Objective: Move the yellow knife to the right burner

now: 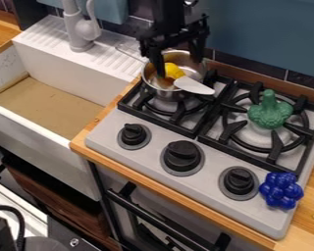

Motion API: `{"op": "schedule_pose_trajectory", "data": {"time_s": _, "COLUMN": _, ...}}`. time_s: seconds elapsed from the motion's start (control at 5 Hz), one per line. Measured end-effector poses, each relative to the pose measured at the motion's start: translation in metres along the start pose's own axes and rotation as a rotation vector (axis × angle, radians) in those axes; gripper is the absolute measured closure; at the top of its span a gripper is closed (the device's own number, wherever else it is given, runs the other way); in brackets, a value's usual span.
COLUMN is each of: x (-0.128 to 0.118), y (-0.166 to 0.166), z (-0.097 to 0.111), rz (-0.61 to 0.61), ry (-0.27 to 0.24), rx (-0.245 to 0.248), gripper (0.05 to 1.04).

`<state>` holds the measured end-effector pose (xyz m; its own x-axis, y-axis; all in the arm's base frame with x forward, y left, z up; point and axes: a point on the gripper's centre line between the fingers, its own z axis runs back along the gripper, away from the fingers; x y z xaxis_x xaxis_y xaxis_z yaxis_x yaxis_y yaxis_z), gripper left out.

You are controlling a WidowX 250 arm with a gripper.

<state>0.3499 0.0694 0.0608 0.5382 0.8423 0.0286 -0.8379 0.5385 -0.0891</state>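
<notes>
In the camera view, the arm comes in from the top edge, and its claw hangs over the metal pot on the left burner. The claw is open, its two fingers spread well apart, one toward the left side of the pot and the other toward the right, with the yellow handle showing between and below them.

The yellow knife is at the pot, partly in it and partly out. Its yellow handle is inside the rim, and its pale blade crosses the rim on the lower right side. The long axis slants from upper left to lower right in the view; the blade tip points to the lower right, out past the pot and over the grate, and the handle end points to the upper left.

On the right burner sits a green broccoli-like toy, its stem upward. A blue toy like a bunch of grapes is at the stove's near right corner, beside the rightmost of three black knobs. Left of the stove is a white sink with a grey faucet behind it; wooden table borders the stove.
</notes>
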Motion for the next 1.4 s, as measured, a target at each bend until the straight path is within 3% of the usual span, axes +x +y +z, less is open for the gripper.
{"op": "schedule_pose_trajectory", "data": {"time_s": 1.2, "x": 0.001, "y": -0.008, "z": -0.030, "rz": 0.090, "ry": -0.100, "rx": 0.023, "gripper": 0.087}}
{"op": "schedule_pose_trajectory", "data": {"time_s": 1.4, "x": 0.001, "y": -0.011, "z": -0.030, "rz": 0.094, "ry": -0.115, "rx": 0.016, "gripper": 0.136}}
